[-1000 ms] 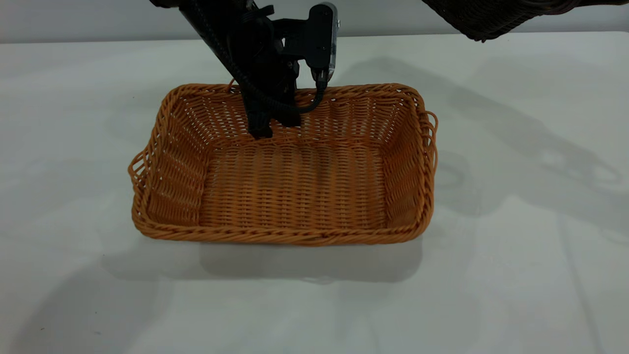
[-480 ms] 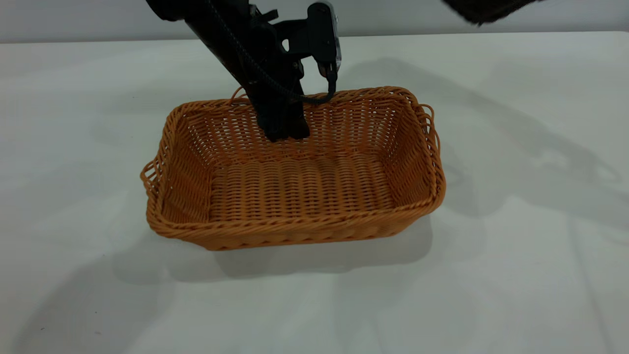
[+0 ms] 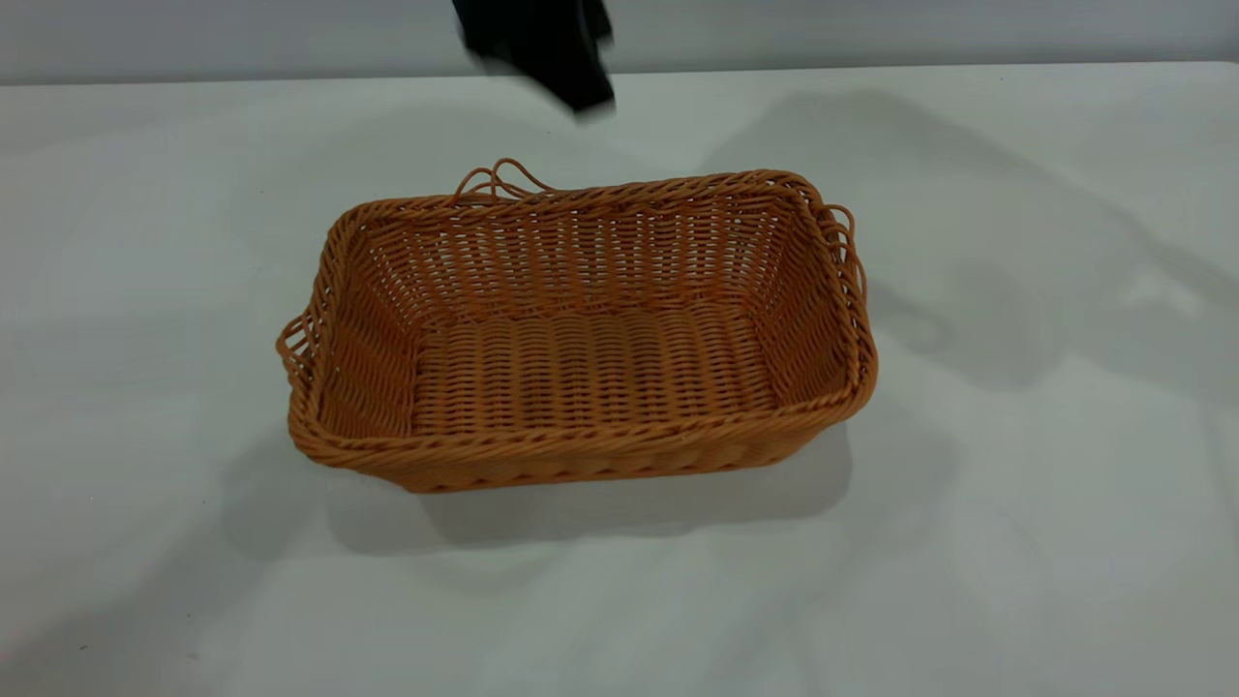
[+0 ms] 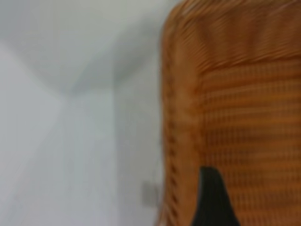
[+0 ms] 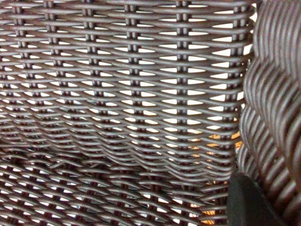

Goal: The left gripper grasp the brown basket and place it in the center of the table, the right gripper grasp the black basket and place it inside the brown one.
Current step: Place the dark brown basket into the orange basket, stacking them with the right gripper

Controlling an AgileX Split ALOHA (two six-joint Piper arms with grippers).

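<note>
Now left gripper (image 3: 552,48) above brown basket (image 3: 581,329), clear of it; fingers' state unclear. Black basket (image 5: 122,108) fills right wrist view.

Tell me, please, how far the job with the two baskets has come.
About halfway. Done: the brown basket stands alone, empty, near the middle of the table, and the left gripper is above and behind it, not touching it. In hand: the right wrist view is filled with the black basket close up, so the right arm seems to carry it. Left: to put it inside the brown one.
</note>
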